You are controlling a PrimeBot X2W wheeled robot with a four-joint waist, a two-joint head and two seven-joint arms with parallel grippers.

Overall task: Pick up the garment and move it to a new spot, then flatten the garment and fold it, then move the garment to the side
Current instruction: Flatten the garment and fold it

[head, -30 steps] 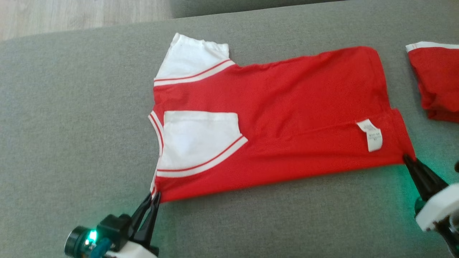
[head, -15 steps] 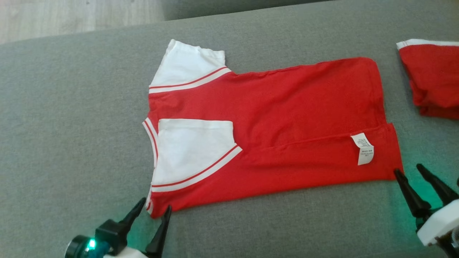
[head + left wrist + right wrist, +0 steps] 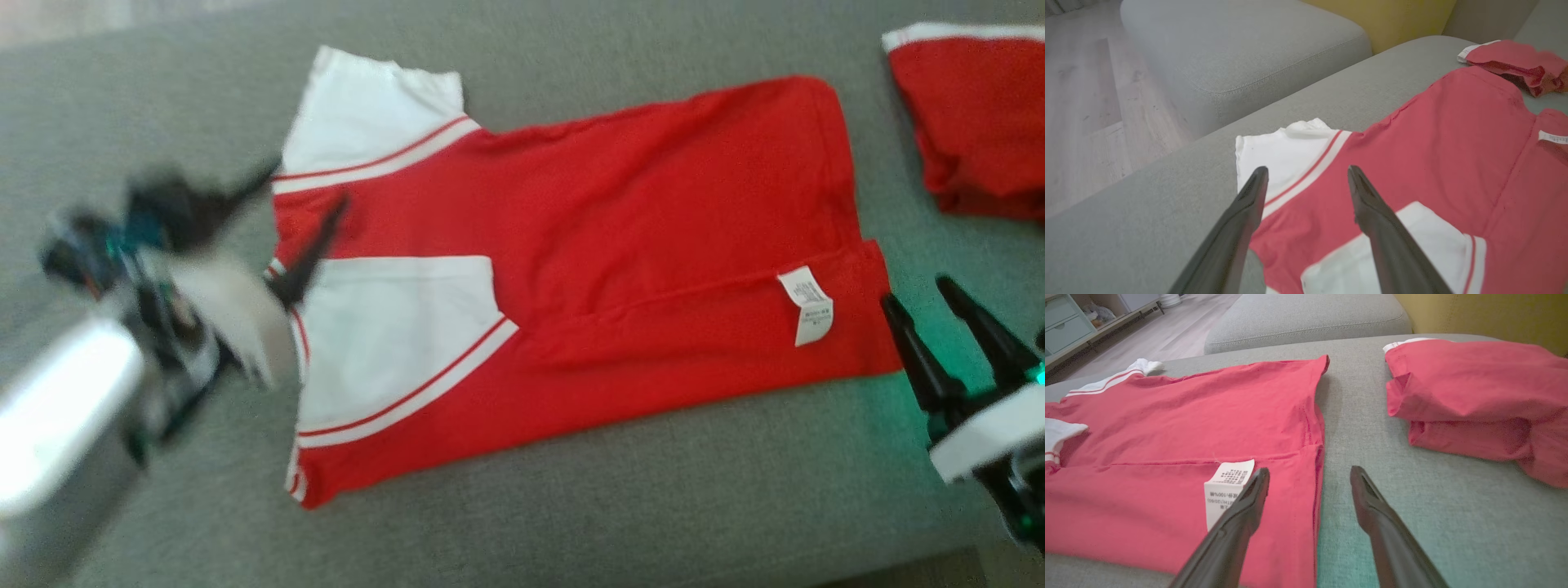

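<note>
i see the garment (image 3: 620, 245) lying flat on the grey sofa cushion (image 3: 571, 514), collar end to my left, hem to my right. its near long edge is folded over onto the body. one white sleeve (image 3: 392, 335) rests on the red cloth, and the care label (image 3: 807, 305) faces up close to the hem. the other white sleeve (image 3: 367, 114) sticks out at the far left corner.

left gripper (image 3: 309, 184): blurred in the head view, fingers spread wide, nothing between them. it sits over the collar end, between the two sleeves. i cannot tell whether the tips touch the cloth.

right gripper (image 3: 914, 290): fingers also spread and empty, just beside the near hem corner, over bare cushion. in its wrist view one finger lines up with the label.

a second red garment (image 3: 971, 114), bunched and with a thin white edge, lies apart past the hem at far right.
</note>
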